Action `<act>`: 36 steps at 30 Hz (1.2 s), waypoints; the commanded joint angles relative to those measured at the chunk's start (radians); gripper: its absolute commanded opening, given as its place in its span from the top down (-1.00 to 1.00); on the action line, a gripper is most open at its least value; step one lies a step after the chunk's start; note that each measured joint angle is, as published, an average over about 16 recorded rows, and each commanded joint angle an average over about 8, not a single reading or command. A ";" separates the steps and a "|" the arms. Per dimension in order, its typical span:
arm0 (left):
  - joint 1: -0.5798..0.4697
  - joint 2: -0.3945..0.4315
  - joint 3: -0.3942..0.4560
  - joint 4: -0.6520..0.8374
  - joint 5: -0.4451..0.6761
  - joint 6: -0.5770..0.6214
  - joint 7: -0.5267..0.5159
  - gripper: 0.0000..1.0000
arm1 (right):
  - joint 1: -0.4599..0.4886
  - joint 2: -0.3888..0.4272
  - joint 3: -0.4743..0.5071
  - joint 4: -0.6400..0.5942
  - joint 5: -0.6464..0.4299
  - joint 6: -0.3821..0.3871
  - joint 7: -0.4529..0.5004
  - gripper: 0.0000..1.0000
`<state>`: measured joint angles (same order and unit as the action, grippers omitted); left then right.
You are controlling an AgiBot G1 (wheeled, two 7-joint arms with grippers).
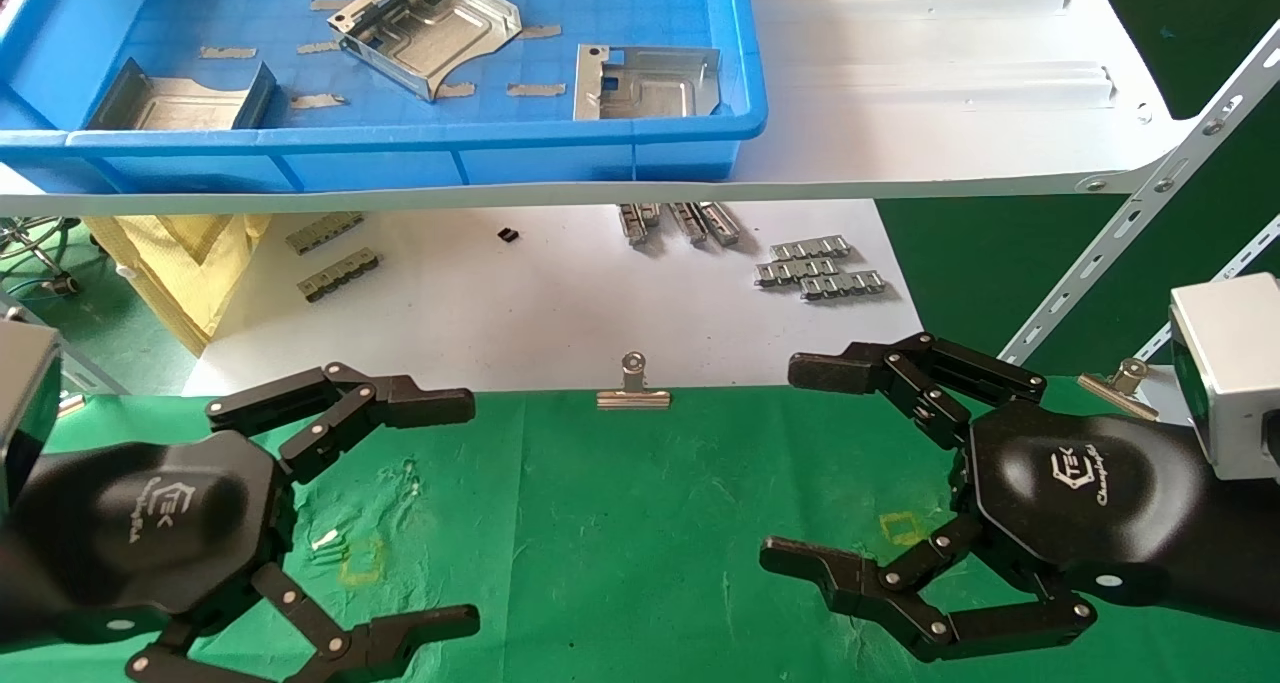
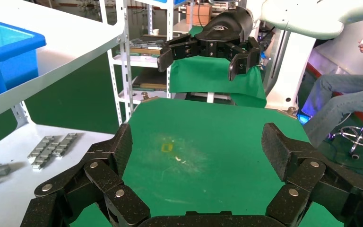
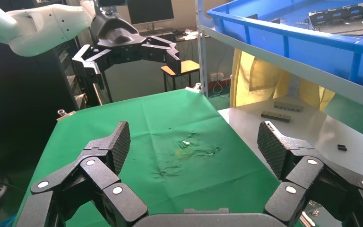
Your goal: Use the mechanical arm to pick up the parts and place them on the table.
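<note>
Both pincers, left point(image 1: 455, 508) and right point(image 1: 790, 468), hover spread and empty over the green counter point(image 1: 640, 523). The parts point(image 1: 430, 28) lie in the blue bin point(image 1: 400, 148) above, not yet picked.

Head overhead; wrists share table point(image 1: 620, 523)

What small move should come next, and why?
Probably lift the right tool toward the blue bin. Both tools hang open and empty over the green table, and all three metal plates lie in the bin.
</note>
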<state>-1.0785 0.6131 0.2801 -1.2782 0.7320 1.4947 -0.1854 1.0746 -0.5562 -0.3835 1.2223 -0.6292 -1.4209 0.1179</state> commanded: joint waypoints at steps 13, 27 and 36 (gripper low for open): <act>0.000 0.000 0.000 0.000 0.000 0.000 0.000 -1.00 | 0.000 0.000 0.000 0.000 0.000 0.000 0.000 -1.00; 0.000 0.000 0.000 0.000 0.000 0.000 0.000 -1.00 | 0.000 0.000 0.000 0.000 0.000 0.000 0.000 -0.37; 0.000 0.000 0.000 0.000 0.000 0.000 0.000 -1.00 | 0.000 0.000 0.000 0.000 0.000 0.000 0.000 1.00</act>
<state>-1.0785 0.6131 0.2801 -1.2782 0.7320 1.4947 -0.1854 1.0746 -0.5562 -0.3835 1.2223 -0.6292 -1.4208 0.1180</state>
